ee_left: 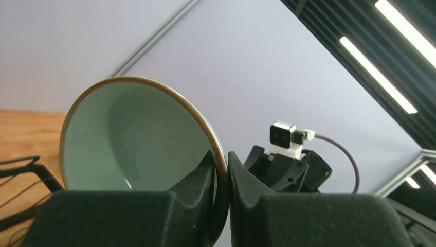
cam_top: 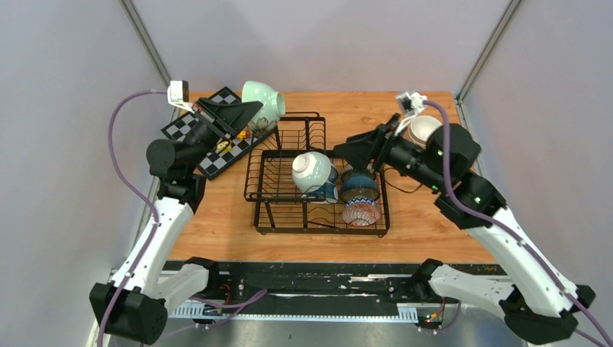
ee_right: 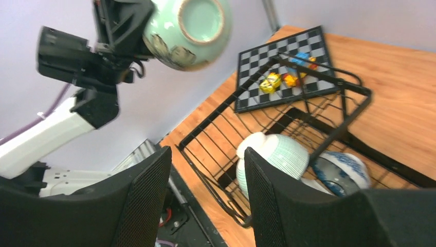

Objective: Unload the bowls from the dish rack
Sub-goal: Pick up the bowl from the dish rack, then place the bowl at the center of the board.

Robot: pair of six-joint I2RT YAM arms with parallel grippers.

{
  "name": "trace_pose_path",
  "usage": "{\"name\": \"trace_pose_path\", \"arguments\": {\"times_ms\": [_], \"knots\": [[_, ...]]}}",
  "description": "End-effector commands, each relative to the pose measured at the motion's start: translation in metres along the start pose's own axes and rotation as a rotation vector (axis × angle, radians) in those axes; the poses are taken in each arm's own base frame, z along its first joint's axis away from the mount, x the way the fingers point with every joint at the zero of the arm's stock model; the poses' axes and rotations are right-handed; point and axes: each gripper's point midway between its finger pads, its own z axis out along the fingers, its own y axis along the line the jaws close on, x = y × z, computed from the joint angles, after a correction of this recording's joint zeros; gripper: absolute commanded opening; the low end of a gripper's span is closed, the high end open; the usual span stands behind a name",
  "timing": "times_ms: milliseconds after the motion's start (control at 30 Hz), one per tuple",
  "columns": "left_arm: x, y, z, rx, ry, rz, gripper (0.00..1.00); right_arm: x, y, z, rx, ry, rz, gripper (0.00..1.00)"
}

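Note:
My left gripper (cam_top: 253, 110) is shut on the rim of a pale mint green bowl (cam_top: 264, 100) and holds it in the air above the back left of the table. In the left wrist view the fingers (ee_left: 205, 172) pinch the brown-edged rim of that bowl (ee_left: 133, 139). The black wire dish rack (cam_top: 282, 181) holds a ribbed pale mint bowl (cam_top: 311, 170), a blue-white bowl (cam_top: 329, 192), a dark blue bowl (cam_top: 359, 186) and a red-pink patterned bowl (cam_top: 361, 212). My right gripper (cam_top: 350, 153) is open and empty above the rack's right side; it also shows in the right wrist view (ee_right: 208, 200).
A chessboard (cam_top: 209, 141) with small colourful blocks (cam_top: 235, 139) lies left of the rack, below the held bowl. A cream bowl (cam_top: 421, 129) stands on the table at the back right, partly behind my right arm. Grey walls close in on three sides.

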Motion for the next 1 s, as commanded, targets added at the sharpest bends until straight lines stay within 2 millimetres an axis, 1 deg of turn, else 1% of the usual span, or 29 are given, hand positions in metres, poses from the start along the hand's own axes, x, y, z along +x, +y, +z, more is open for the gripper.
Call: {"name": "trace_pose_path", "arguments": {"times_ms": [0,33,67,133,200,233,267,300,333,400,467,500,567,633,700,767,800,867,900,967], "knots": [[-0.010,-0.044,0.015,0.008,0.032,0.252,0.00,-0.005,-0.031,-0.040,0.185,-0.068,-0.104,0.58],[-0.004,-0.043,0.018,-0.036,0.066,0.324,0.00,-0.006,-0.035,-0.050,0.212,-0.070,-0.123,0.57],[0.000,-0.048,0.021,-0.067,0.096,0.428,0.00,-0.004,-0.038,-0.057,0.238,-0.062,-0.142,0.57],[0.017,-0.049,0.024,-0.142,0.191,0.577,0.00,0.003,-0.049,-0.072,0.299,-0.029,-0.174,0.57],[0.032,-0.058,0.029,-0.146,0.274,0.672,0.00,0.009,-0.061,-0.085,0.368,-0.004,-0.191,0.57],[0.036,-0.063,0.032,-0.137,0.302,0.712,0.00,0.012,-0.065,-0.091,0.392,0.002,-0.193,0.57],[0.043,-0.064,0.033,-0.142,0.340,0.744,0.00,0.014,-0.067,-0.096,0.406,0.004,-0.195,0.57],[0.045,-0.063,0.035,-0.156,0.364,0.803,0.00,0.015,-0.069,-0.102,0.418,0.000,-0.199,0.57],[0.045,-0.064,0.035,-0.156,0.385,0.915,0.00,0.015,-0.070,-0.106,0.429,-0.006,-0.201,0.58],[0.054,-0.065,0.033,-0.137,0.436,1.075,0.00,0.012,-0.072,-0.116,0.458,-0.021,-0.205,0.58],[0.072,-0.067,0.028,-0.077,0.507,1.212,0.00,0.005,-0.071,-0.125,0.475,-0.031,-0.213,0.57],[0.090,-0.074,0.024,-0.002,0.556,1.264,0.00,0.002,-0.068,-0.129,0.474,-0.034,-0.217,0.57],[0.111,-0.076,0.017,0.064,0.624,1.385,0.00,-0.005,-0.062,-0.133,0.462,-0.032,-0.220,0.57],[0.133,-0.080,0.009,0.144,0.686,1.494,0.00,-0.012,-0.051,-0.136,0.426,-0.031,-0.225,0.58],[0.153,-0.076,0.002,0.185,0.742,1.647,0.00,-0.017,-0.039,-0.135,0.377,-0.018,-0.228,0.57],[0.173,-0.071,-0.008,0.228,0.830,1.872,0.00,-0.019,-0.026,-0.134,0.325,0.008,-0.229,0.58],[0.181,-0.066,-0.013,0.242,0.886,1.983,0.00,-0.018,-0.019,-0.130,0.289,0.041,-0.229,0.57],[0.192,-0.059,-0.019,0.267,0.976,2.156,0.00,-0.018,-0.006,-0.129,0.236,0.085,-0.225,0.57],[0.197,-0.057,-0.021,0.289,1.005,2.214,0.00,-0.018,-0.003,-0.128,0.227,0.107,-0.216,0.57],[0.203,-0.060,-0.024,0.337,1.022,2.273,0.00,-0.016,0.002,-0.127,0.213,0.146,-0.202,0.56]]}}
